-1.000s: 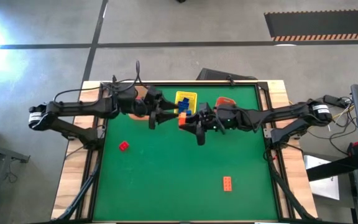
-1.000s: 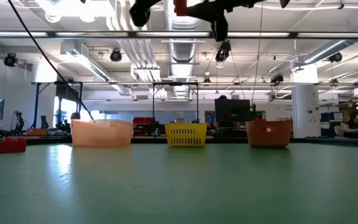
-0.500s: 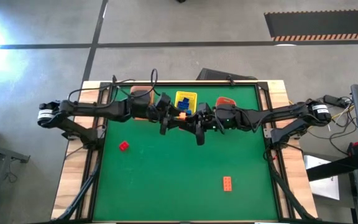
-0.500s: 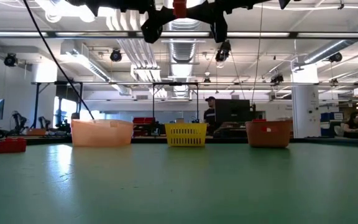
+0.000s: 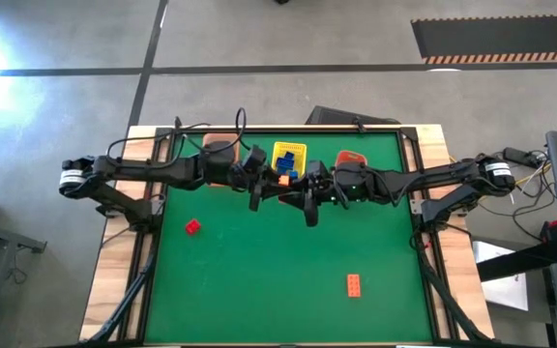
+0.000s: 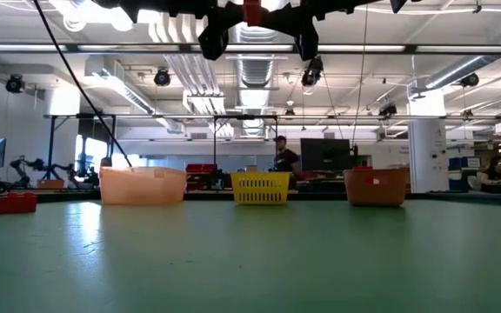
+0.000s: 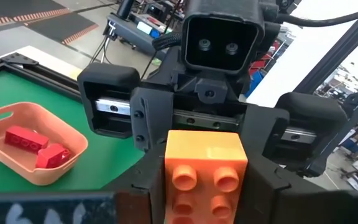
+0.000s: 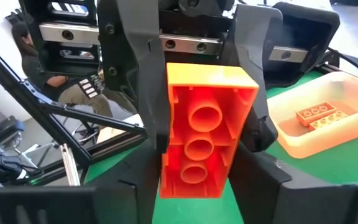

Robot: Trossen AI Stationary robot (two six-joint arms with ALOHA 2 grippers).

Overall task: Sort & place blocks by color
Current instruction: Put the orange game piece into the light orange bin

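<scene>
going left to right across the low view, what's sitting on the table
red block → pale orange basket → yellow basket → darker orange basket

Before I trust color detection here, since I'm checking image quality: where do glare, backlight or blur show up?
High view: a bright glare patch washes out the floor at upper left. Low view: ceiling lights backlight the arms into silhouettes, the near table softly blurred. Left wrist view: the orange block is sharp and evenly lit, the near edge blurred. Right wrist view: the block's hollow underside glows saturated orange-red.
</scene>
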